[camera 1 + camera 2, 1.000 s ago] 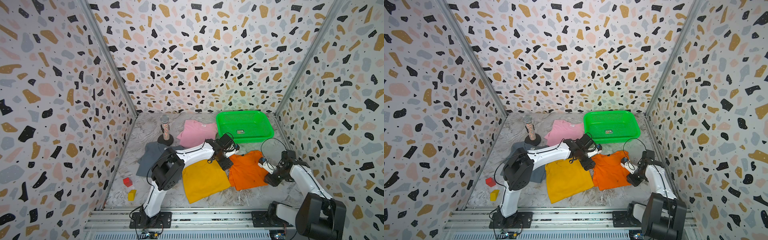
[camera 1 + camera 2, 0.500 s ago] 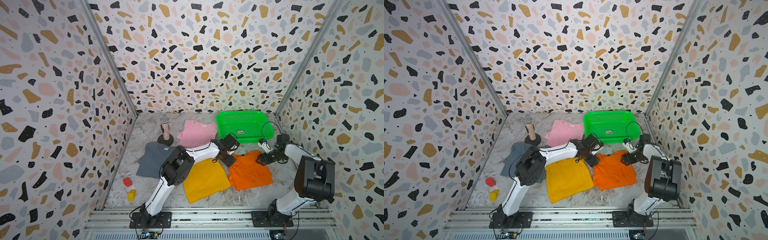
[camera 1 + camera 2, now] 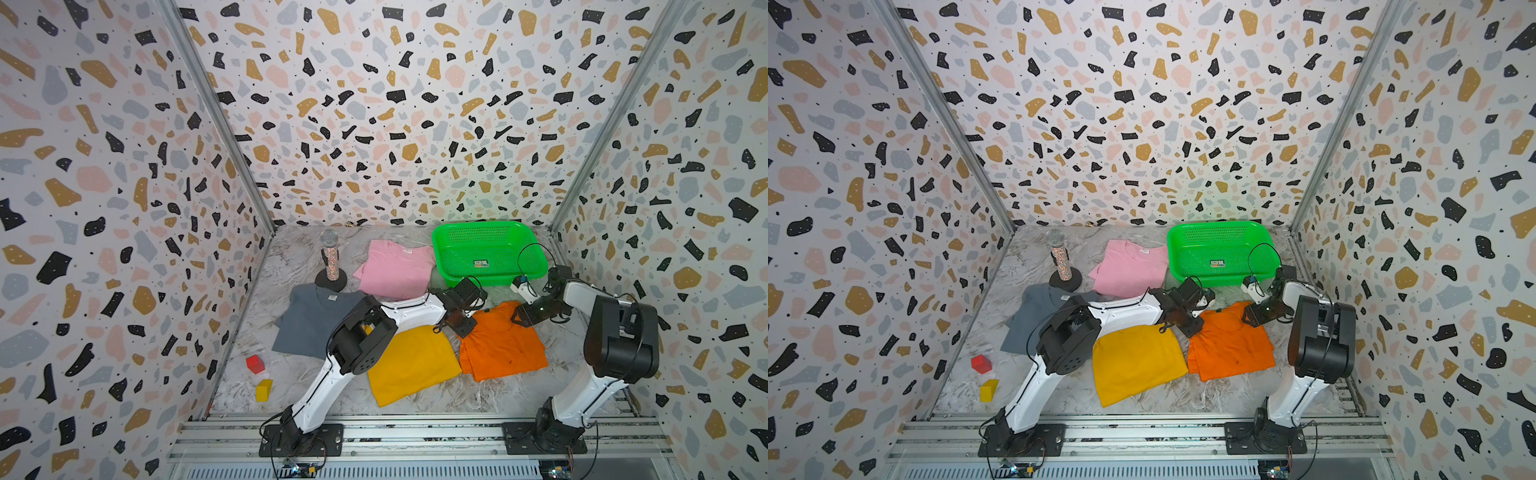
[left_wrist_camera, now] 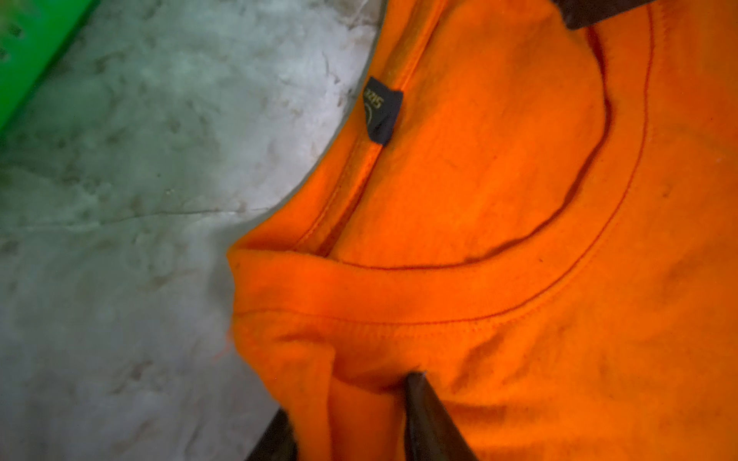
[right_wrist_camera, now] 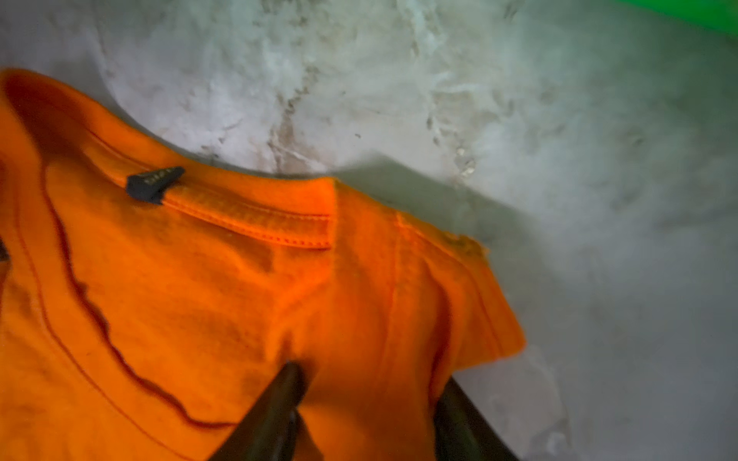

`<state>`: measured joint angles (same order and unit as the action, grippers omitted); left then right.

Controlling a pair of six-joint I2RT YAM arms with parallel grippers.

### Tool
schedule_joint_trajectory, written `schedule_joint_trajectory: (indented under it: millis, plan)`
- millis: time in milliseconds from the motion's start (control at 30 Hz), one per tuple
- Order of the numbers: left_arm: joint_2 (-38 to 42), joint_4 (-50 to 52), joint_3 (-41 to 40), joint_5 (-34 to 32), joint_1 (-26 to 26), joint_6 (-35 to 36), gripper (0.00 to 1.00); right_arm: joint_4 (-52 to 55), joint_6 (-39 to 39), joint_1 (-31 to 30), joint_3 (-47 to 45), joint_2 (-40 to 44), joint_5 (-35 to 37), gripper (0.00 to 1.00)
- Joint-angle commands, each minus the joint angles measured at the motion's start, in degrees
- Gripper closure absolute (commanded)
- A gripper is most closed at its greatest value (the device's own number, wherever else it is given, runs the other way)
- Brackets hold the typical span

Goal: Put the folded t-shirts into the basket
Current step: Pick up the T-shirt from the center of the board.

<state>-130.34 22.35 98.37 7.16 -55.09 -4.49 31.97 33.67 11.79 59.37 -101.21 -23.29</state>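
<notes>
While the orange t-shirt is lying flat on the marbled grey tabletop, just in front of the basket and outside it, both arms are reaching down onto its collar end. A dark woven tag is sticking out of the ribbed neckband; its pale lettering is too blurred to read. The left gripper is closing on a raised ridge of the soft knit beside the collar, its dark fingers still apart on either side. The right gripper is straddling the shirt's opposite shoulder corner, cloth lying between its fingers, though I cannot tell whether it is clamping. The bright green plastic basket, shallow, round-cornered and perforated, is showing a small label too tiny to read. The mustard t-shirt is lying edge to edge with the orange one; the pink t-shirt and the grey-blue t-shirt, each bearing a small white neck tag, are resting farther off. By the grey-blue shirt a speckled microphone is standing on a round black base, and a red cube and a yellow block are sitting near the side wall.
</notes>
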Motion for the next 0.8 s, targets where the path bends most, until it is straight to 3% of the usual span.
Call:
schedule_joint_trajectory:
  millis: [0,167,233,567,767]
  plan:
    - [-0.2,0.1,-2.0,2.0,-0.2,-0.4,0.75,4.9,1.5,-0.5,1.2,-1.0,-3.6,0.64]
    - [0.8,1.8,0.1,5.0,1.4,0.9,0.99,6.3,1.7,-0.4,2.0,1.4,-6.6,0.9]
    - [1.5,2.8,1.3,7.9,2.2,2.6,1.0,6.3,1.1,-0.3,2.1,3.7,-8.8,1.0]
    - [12.1,5.4,3.8,12.9,5.0,16.3,1.0,-2.7,-11.3,-0.2,0.1,21.3,-11.3,1.0]
    - [11.5,12.6,16.0,12.7,7.8,24.2,1.0,-12.3,-24.2,-0.4,2.5,25.8,-8.5,1.0]
